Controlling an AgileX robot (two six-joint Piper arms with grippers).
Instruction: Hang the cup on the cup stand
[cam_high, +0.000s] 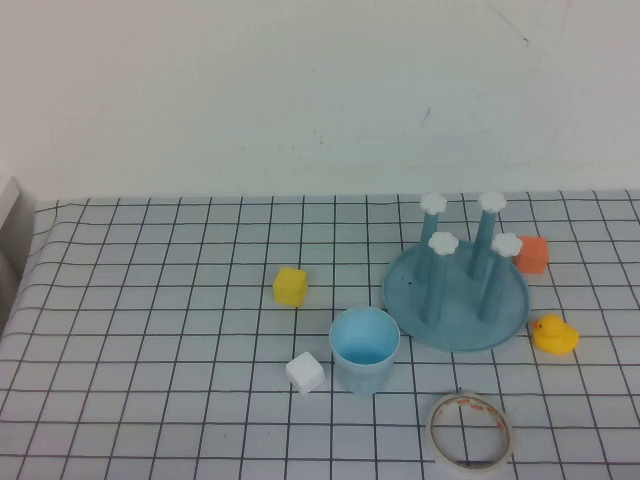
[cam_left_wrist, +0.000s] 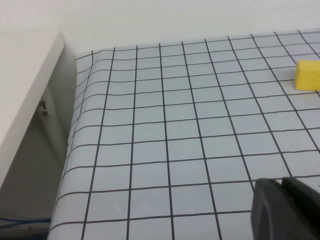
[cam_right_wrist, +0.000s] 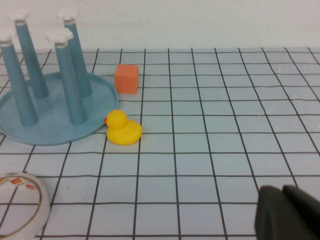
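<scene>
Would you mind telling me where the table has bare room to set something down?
The widest bare patch is the table's left half, left of the yellow cube and white cube. The far strip behind the cup stand is bare too. It is crowded around the cup, tape ring and duck.

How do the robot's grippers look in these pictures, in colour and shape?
Only the fingertips show: the left gripper and right gripper each appear as two dark grey, matte, blocky fingers with rounded edges, pressed together. No cables or markings are visible on them. The arms are out of view.
</scene>
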